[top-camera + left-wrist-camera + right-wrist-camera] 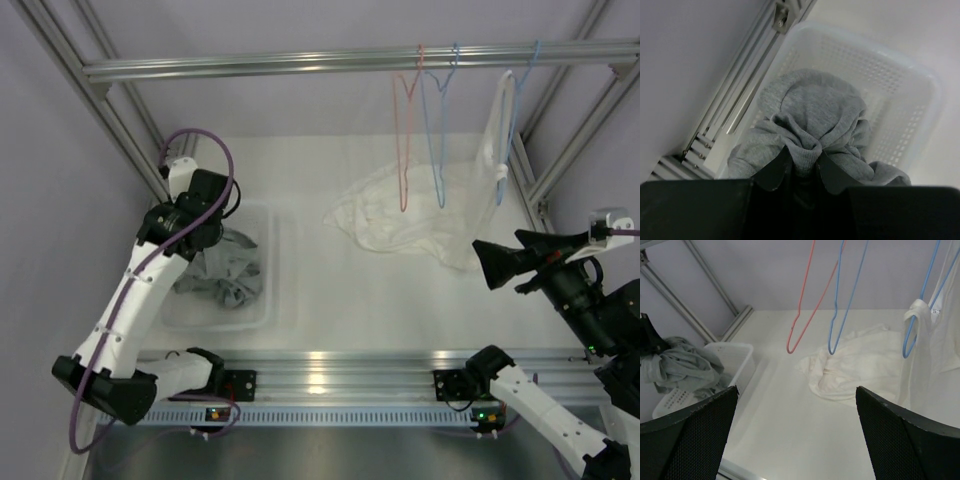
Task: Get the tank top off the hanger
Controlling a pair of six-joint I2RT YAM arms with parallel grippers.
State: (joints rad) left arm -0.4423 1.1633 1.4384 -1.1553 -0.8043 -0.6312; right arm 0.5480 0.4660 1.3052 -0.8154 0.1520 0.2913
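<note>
A white tank top (495,135) hangs on the rightmost blue hanger (516,95) from the top rail; the right wrist view shows its strap (914,315) looped over that hanger (920,305). My right gripper (497,263) is open and empty, in front of and below the tank top and apart from it; in its wrist view (796,390) only bare table lies between the fingers. My left gripper (802,170) is shut on a fold of a grey knit garment (815,115) over the white basket (910,100) at the left (268,305).
An empty red hanger (404,130) and an empty blue hanger (438,130) hang left of the tank top. A crumpled pile of white cloth (400,215) lies on the table below them. Aluminium frame posts stand at both sides.
</note>
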